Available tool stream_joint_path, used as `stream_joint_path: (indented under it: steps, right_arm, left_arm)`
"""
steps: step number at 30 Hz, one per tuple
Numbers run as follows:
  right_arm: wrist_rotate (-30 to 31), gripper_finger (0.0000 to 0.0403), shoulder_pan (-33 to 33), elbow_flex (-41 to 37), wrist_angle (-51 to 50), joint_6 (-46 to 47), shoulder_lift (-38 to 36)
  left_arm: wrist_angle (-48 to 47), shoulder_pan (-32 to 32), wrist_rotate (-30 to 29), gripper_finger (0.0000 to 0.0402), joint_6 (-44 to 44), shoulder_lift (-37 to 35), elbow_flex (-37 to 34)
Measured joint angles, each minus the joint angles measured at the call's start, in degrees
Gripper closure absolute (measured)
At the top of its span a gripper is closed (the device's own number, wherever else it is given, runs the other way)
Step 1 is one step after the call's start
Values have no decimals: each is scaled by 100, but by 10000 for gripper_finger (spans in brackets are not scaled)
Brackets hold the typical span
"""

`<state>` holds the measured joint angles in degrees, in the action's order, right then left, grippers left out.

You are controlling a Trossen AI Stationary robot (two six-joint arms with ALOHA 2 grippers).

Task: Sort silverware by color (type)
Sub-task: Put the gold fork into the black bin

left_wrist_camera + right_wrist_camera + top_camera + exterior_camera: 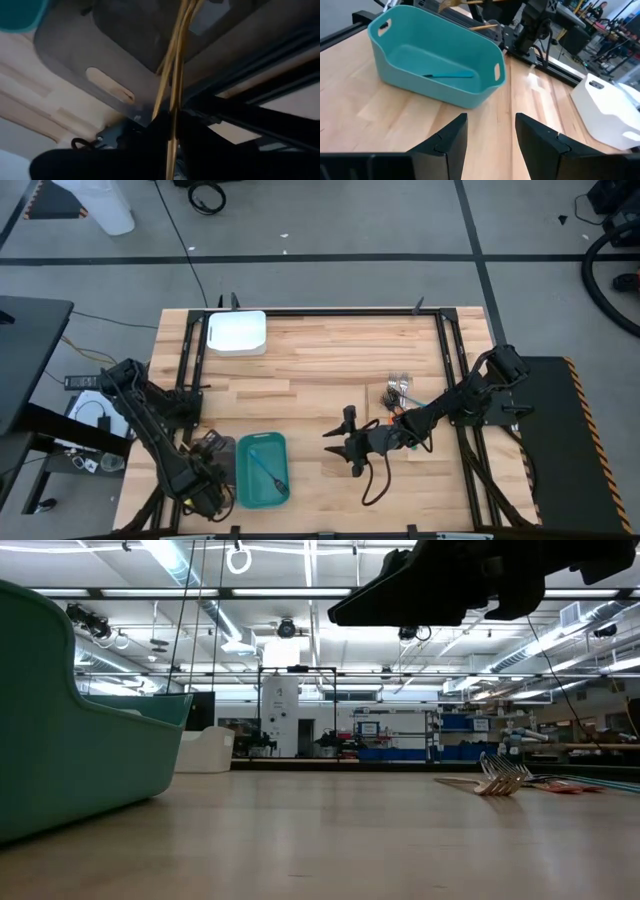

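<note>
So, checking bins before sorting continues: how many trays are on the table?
3: a white tray at the far edge, a teal tray near the front, and a grey tray just left of it, partly hidden.

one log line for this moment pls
left gripper: shut on gold pieces over grey tray | right gripper: open, empty | teal tray: one teal piece

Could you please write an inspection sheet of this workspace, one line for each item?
Surface: wooden table, bare in the middle.
Job's things: forks lying at right; teal utensil in teal tray; gold utensils over grey tray.
Clutter: white tray, contents not visible.
Grippers: left gripper fingers shut on gold utensils; right gripper open, empty.
Cables: black cable below right gripper.
Surroundings: large room, shelving.
</note>
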<state>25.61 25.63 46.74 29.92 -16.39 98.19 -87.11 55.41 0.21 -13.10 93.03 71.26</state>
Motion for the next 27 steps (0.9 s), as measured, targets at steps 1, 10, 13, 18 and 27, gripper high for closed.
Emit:
stream_joint_path:
  steps: [1, 10, 13, 18, 27]
  right_arm:
    - [-19, 227, 2, 0, -9, 15, 2]
    - [-26, 227, 0, 0, -15, 36, 10]
    - [-41, 227, -2, 0, -16, 37, 13]
    - [-127, 227, -3, -2, 0, 28, 13]
    - [-165, 227, -12, -2, -3, 119, 13]
  left_arm:
    - [-1, 45, 6, 364, 98, 0, 0]
    - [-165, 447, -343, 364, 797, 53, 2]
    - [-172, 410, -333, 364, 874, 222, -48]
    - [-144, 131, -158, 364, 683, 348, -125]
    - [168, -336, 268, 363, 818, 466, -125]
